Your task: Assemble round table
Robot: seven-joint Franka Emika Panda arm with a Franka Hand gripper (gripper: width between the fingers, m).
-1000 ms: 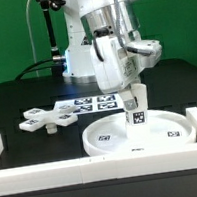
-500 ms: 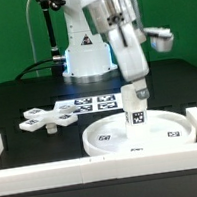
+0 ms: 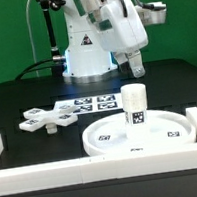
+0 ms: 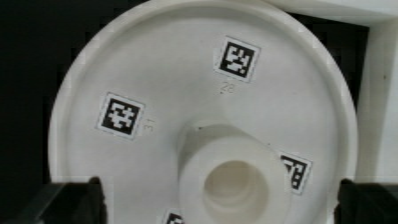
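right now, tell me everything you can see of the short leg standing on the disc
The leg is a short white cylinder, plastic by the look, with black-and-white square tags on its side. It stands upright about at the middle of the round disc, with its base resting on the disc's face. In the wrist view its top is round with a deep hole in the centre. The gripper hangs just above it, open and apart from it.
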